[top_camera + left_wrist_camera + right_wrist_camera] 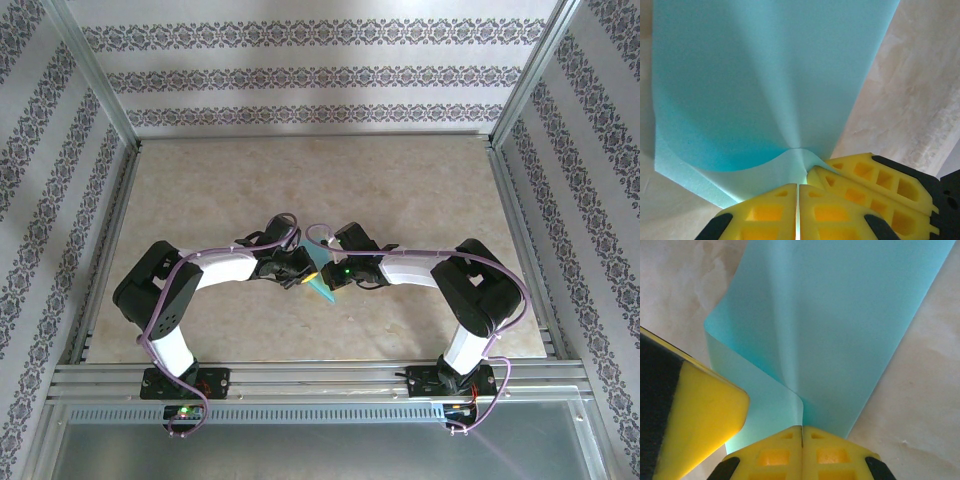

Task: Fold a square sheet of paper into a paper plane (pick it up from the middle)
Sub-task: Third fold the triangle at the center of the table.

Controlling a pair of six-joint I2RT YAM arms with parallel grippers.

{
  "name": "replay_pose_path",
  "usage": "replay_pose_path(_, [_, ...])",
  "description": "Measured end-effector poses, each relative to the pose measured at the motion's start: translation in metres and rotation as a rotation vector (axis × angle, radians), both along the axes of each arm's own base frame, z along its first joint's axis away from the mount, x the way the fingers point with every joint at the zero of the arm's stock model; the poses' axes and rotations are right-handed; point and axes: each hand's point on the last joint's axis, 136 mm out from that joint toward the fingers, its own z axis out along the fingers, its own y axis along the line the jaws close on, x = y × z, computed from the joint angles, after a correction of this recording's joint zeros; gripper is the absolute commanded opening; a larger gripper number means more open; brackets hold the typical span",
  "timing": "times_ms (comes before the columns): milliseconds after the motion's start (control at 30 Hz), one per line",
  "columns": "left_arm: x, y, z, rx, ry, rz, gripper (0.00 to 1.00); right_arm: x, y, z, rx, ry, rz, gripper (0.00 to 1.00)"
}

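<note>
Patterned walls (300, 75) ring a beige table (420, 180). Over its middle, the left fingers (765, 215) and right fingers (770, 455), both closed, pinch the light-blue paper plane (321, 287) side by side, likely to press its centre crease.

A pale marble-patterned worktop (400, 190) sits boxed in by white walls (320, 75) banded with grey floral wallpaper borders, aluminium frame posts (93, 70) rising at its corners and a slotted metal rail (320, 378) along the near edge, evenly lit.
</note>
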Motion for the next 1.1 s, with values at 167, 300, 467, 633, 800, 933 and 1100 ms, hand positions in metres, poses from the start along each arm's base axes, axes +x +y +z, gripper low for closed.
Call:
replay_pose_path(167, [-0.001,0.003,-0.004,0.014,0.003,0.007,0.09,0.000,-0.001,-0.001,0.000,0.002,-0.002,0.00])
replay_pose_path(300, [-0.008,0.009,-0.012,0.030,0.023,0.012,0.09,0.001,-0.001,0.000,0.004,0.005,-0.002,0.00])
replay_pose_path(467, [-0.011,0.011,-0.016,0.034,0.031,0.015,0.09,0.000,0.000,-0.001,0.008,0.010,-0.003,0.00])
replay_pose_path(633, [-0.010,0.011,-0.016,0.035,0.028,0.018,0.09,0.002,0.000,-0.001,0.010,0.014,-0.006,0.00])
replay_pose_path(800, [-0.009,0.011,-0.016,0.035,0.028,0.022,0.09,0.002,0.000,0.000,0.015,0.017,-0.006,0.00])
replay_pose_path(933, [-0.009,0.011,-0.016,0.034,0.029,0.027,0.09,0.003,0.001,0.000,0.015,0.017,-0.006,0.00])
replay_pose_path(1100, [-0.009,0.012,-0.017,0.032,0.031,0.037,0.08,0.003,0.001,0.000,0.015,0.017,-0.007,0.00])
